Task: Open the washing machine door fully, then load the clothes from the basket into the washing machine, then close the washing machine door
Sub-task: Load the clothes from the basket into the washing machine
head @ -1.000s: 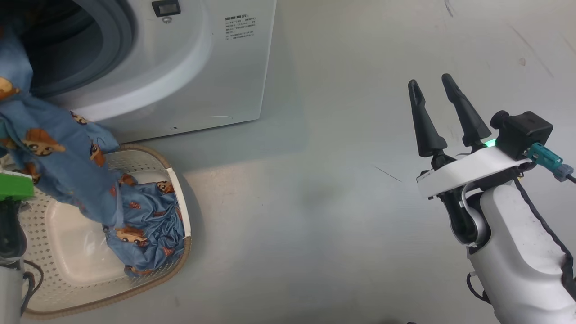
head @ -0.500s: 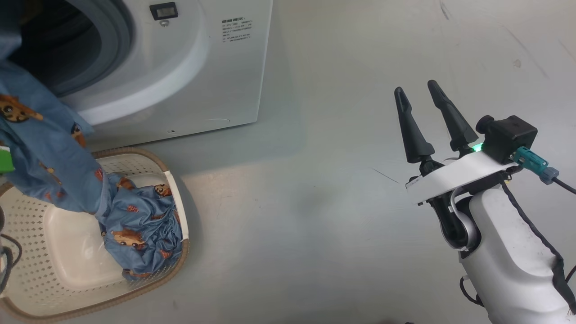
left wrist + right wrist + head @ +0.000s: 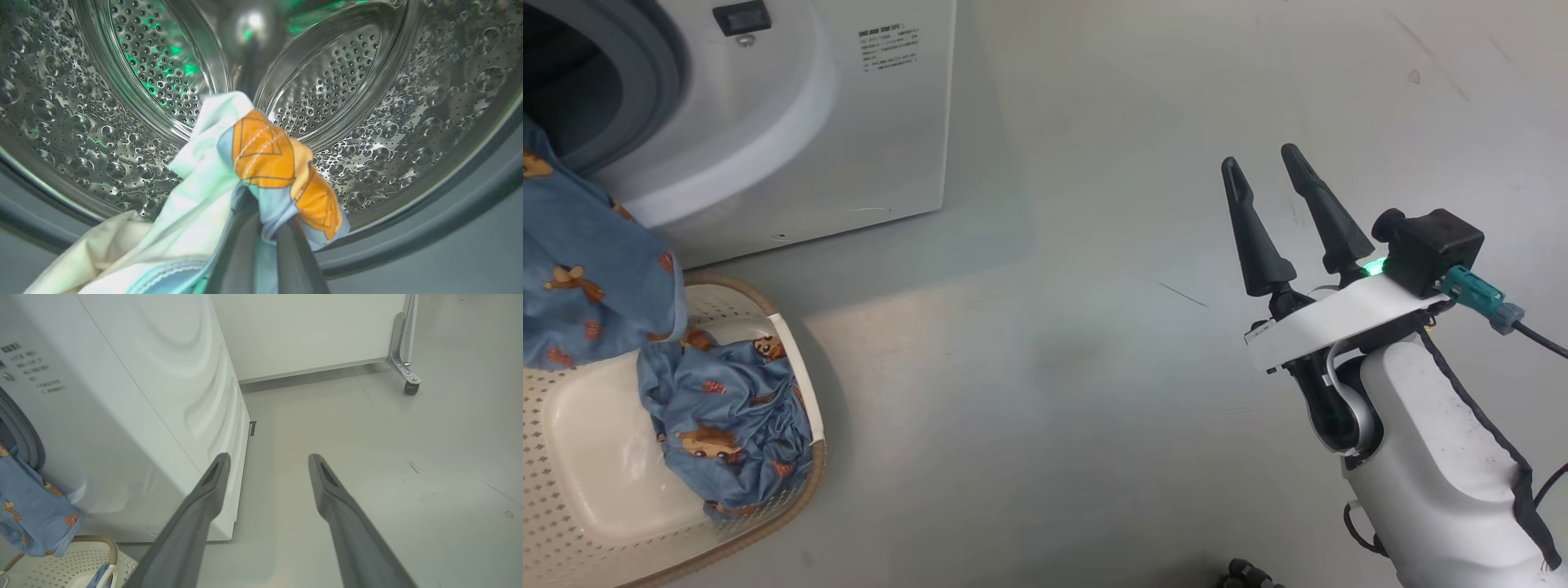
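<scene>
In drum (image 3: 347, 81), left end effector (image 3: 263, 212) pinching clothes (image 3: 261, 155)

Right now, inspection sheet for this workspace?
Surface: grey floor, scuffed.
Job's things: washing machine open; clothes partly in basket, one length trailing up into drum.
Clutter: small dark object at head view's bottom edge, unidentifiable.
Grippers: left gripper inside drum, jaws shut on clothes; right gripper over floor, jaws open, empty.
Cables: black cable from teal plug at right wrist.
Surroundings: white wall, castor bracket.
</scene>
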Robot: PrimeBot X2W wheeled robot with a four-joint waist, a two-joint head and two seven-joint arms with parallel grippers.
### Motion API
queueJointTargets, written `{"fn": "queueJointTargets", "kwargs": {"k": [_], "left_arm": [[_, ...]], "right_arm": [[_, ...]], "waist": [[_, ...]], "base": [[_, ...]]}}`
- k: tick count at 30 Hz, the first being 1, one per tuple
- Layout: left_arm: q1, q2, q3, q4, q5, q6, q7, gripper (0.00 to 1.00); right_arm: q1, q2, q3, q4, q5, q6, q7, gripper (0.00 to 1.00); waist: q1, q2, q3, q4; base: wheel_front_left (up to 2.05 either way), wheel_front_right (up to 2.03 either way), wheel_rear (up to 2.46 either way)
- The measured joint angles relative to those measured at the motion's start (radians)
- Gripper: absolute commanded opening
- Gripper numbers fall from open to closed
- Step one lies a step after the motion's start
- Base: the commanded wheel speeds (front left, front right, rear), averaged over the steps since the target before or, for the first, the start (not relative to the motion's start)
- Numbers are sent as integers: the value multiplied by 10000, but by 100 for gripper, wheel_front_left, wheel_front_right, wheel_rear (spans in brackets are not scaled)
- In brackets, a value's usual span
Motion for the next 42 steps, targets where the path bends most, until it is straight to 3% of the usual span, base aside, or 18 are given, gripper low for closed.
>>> {"fn": "queueJointTargets", "kwargs": {"k": [12,20,24,25,26,27,42], "left_arm": [[-1753,550,15,1164,196,188,717,0],[-3372,575,449,796,708,178,-1129,0],[-3388,447,336,1285,708,178,-1083,0],[-3386,399,265,1538,704,176,-974,17],[-3367,337,184,1789,704,176,-882,85],[-3316,301,69,1973,708,176,-817,100],[-3187,-274,-407,2828,709,86,-943,100]], "right_arm": [[0,42,-27,-96,84,0,0,100],[-2,42,-261,-148,79,0,0,100],[-11,61,-226,-150,56,0,0,100],[-12,69,-215,-150,54,0,0,100],[-12,71,-209,-148,54,0,0,100],[-12,71,-209,-148,54,0,0,100],[-42,50,-274,-119,-21,0,0,100]], "waist": [[0,0,593,-691],[1,0,944,-857],[0,0,985,-800],[0,0,992,-781],[0,0,998,-761],[0,0,1003,-740],[0,0,848,-313]], "base": [[0,0,0],[0,0,0],[0,0,0],[0,0,0],[0,0,0],[0,0,0],[0,0,0]]}}
